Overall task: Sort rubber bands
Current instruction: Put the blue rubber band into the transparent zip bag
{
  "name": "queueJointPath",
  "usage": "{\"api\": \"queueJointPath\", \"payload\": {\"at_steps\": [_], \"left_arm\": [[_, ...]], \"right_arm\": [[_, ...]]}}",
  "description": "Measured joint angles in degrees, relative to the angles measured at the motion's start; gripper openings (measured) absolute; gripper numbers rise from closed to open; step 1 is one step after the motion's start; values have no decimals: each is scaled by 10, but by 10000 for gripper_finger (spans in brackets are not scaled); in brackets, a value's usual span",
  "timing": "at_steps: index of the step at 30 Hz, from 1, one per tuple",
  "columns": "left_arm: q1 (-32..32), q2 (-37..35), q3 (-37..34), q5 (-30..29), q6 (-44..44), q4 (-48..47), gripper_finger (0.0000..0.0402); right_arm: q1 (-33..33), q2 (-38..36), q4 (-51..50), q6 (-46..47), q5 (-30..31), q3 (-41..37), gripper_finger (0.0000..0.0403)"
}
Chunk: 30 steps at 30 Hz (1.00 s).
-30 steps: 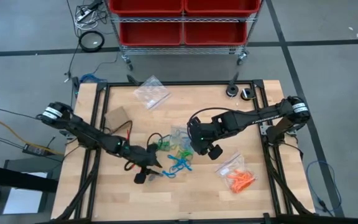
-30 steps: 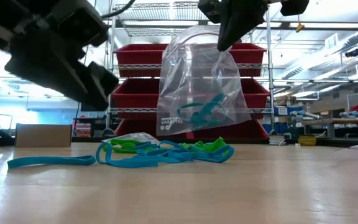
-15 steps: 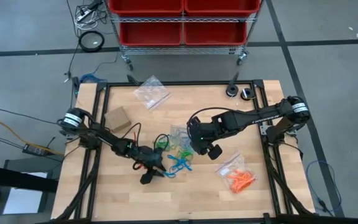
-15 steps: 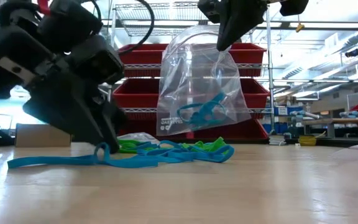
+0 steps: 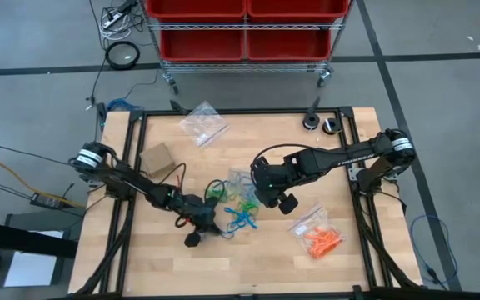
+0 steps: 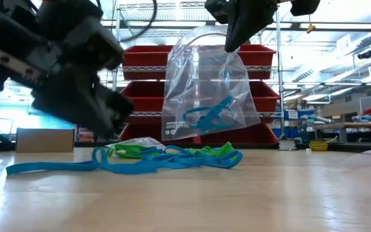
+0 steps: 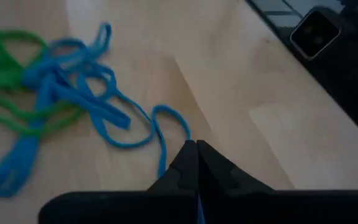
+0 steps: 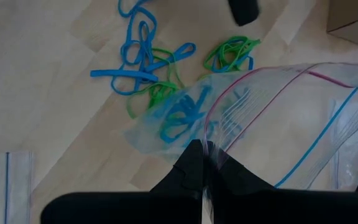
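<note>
Left gripper (image 7: 196,149) is closed on a blue rubber band (image 7: 160,134) at the table (image 5: 265,250). Right gripper (image 8: 202,155) is clamped on the clear bag (image 6: 208,84), raised

My wooden table (image 5: 248,267) stands on a grey floor (image 5: 457,92) crossed by dark lines. Behind it is a wire rack (image 6: 192,13) holding red bins (image 5: 244,42). Cables (image 5: 119,17) lie on the floor nearby. Beyond the rack, bright ceiling lights (image 6: 340,61) fill the workshop.
</note>
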Motion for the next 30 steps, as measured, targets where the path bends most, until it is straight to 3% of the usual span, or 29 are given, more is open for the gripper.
{"api": "queueJointPath", "payload": {"at_steps": [8,12,16,23,30], "left_arm": [[12,-140,1,-47,54,-101,1],[23,-187,2,-66,26,-169,6],[32,-172,1,-42,-32,-242,44],[26,-82,0,-37,-55,-185,130],[26,-14,-1,-39,-84,-107,146]], "right_arm": [[0,0,0,0,0,0,0],[0,0,0,0,0,0,0],[0,0,3,0,0,0,0],[0,0,9,-8,-14,0,0],[0,0,8,-24,-23,0,0]]}}
